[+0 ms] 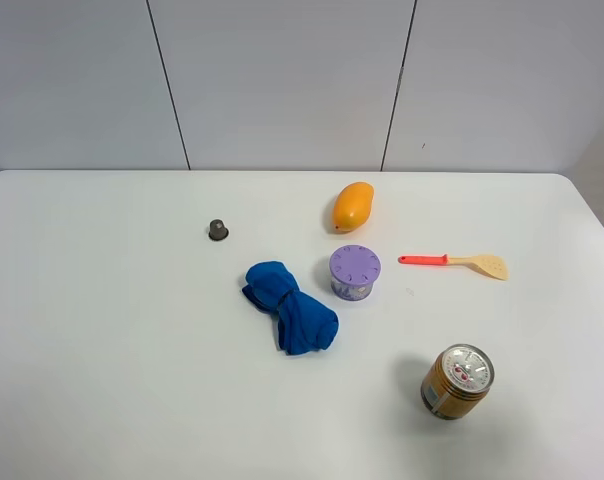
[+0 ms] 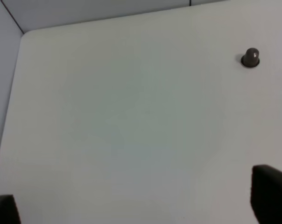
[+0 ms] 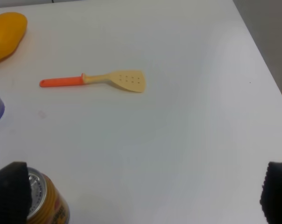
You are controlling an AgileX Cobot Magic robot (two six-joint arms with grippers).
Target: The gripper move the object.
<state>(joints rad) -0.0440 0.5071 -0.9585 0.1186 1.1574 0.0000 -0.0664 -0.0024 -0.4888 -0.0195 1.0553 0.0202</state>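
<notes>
Gold can (image 1: 457,381) nearest, upright on white tabletop (image 1: 112,380). Lilac-lidded object (image 1: 354,273) mid-table, between blue cloth (image 1: 290,306) and spatula (image 1: 454,262), below mango (image 1: 352,206). Left pincer (image 2: 141,205) and right pincer (image 3: 141,196) both spread wide, empty.

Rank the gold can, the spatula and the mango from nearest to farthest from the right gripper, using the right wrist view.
1. The gold can, right beside one fingertip of the right gripper.
2. The spatula, lying on the table beyond the can.
3. The mango, farthest, at the frame's edge past the spatula's handle end.
</notes>
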